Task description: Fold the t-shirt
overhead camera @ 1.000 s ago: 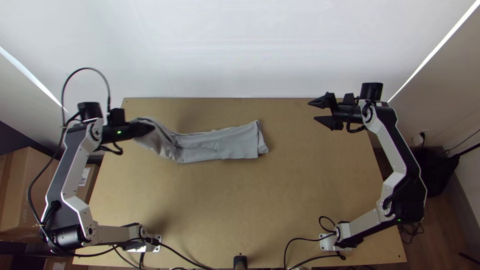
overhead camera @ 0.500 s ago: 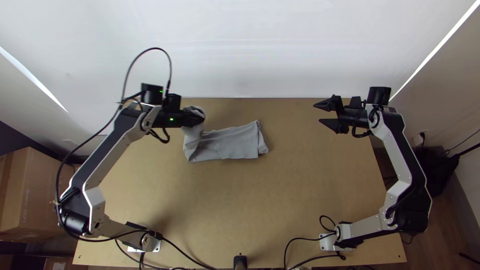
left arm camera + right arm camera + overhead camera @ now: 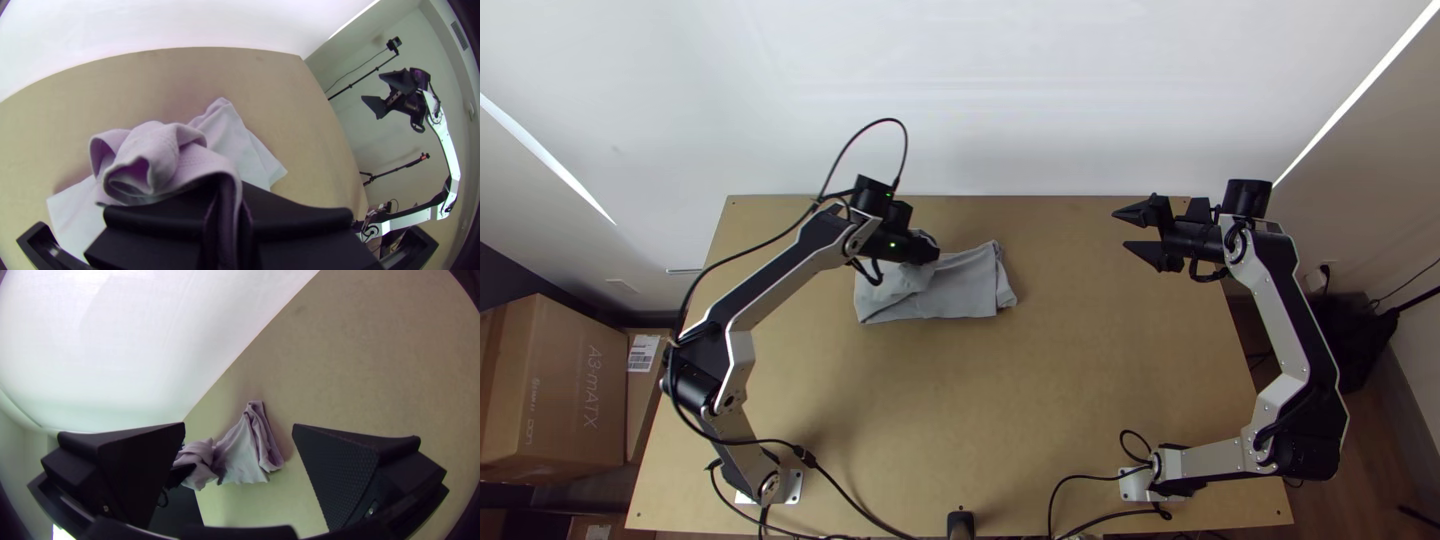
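My left gripper (image 3: 933, 252) clamps a strip of the t-shirt (image 3: 150, 152) between its jaws. Adjacent cloth forms a bunched, curled roll in front of them; flatter layers lie beneath, on the tabletop (image 3: 285, 95). The right gripper (image 3: 1121, 230) stands well apart, jaws parted.

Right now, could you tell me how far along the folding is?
Done: the grey t-shirt lies flat in layers at one end. In hand: the left claw is shut on the other part, bunched over the rest. Seemingly left: laying that part flat and releasing it; the open right claw holds nothing.
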You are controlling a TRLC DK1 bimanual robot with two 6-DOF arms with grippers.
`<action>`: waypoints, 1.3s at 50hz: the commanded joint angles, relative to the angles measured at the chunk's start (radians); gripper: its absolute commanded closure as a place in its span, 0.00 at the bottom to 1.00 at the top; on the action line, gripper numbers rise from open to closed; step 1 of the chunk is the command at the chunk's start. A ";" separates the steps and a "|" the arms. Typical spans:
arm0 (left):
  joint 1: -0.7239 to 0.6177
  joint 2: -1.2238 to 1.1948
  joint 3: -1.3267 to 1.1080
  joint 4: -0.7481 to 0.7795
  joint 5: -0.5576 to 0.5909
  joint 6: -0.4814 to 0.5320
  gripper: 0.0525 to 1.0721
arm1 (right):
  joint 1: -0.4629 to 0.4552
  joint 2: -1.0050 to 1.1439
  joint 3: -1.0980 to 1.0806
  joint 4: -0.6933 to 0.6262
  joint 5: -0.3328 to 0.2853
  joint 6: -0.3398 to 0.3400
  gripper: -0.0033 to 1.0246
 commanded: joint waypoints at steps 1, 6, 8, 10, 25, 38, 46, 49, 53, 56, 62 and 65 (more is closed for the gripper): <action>-0.042 0.063 0.074 0.017 -0.006 -0.032 0.97 | 0.003 -0.028 -0.016 0.003 0.004 0.010 0.04; -0.078 0.129 0.123 0.014 -0.039 -0.031 0.97 | 0.004 -0.029 -0.013 0.003 0.012 0.010 0.04; -0.095 0.160 0.146 0.008 -0.043 -0.027 0.97 | 0.004 -0.032 -0.013 0.003 0.013 0.010 0.04; -0.115 0.202 0.175 0.005 -0.068 -0.027 0.92 | 0.004 -0.035 -0.016 0.003 0.013 0.010 0.04; -0.217 0.478 0.614 -0.084 -0.140 -0.072 0.04 | 0.101 -0.051 -0.136 0.008 0.099 -0.036 0.04; -0.162 0.294 0.565 -0.067 -0.174 -0.038 0.04 | 0.219 0.067 -0.166 0.068 0.148 -0.087 0.04; -0.075 0.139 0.511 -0.099 -0.226 0.048 0.04 | 0.296 0.178 -0.106 0.094 0.148 -0.105 0.04; -0.046 0.086 0.497 -0.121 -0.296 0.094 0.04 | 0.320 0.225 -0.076 0.094 0.148 -0.110 0.04; 0.000 0.005 0.424 -0.130 -0.381 0.160 0.04 | 0.351 0.282 -0.039 0.095 0.148 -0.113 0.04; 0.039 -0.070 0.331 -0.104 -0.396 0.186 0.04 | 0.375 0.314 -0.021 0.109 0.148 -0.113 0.04; 0.143 -0.272 0.040 0.079 -0.395 0.183 0.04 | 0.420 0.380 0.030 0.117 0.147 -0.111 0.04; 0.200 -0.380 -0.135 0.223 -0.393 0.166 0.04 | 0.438 0.408 0.052 0.118 0.148 -0.113 0.04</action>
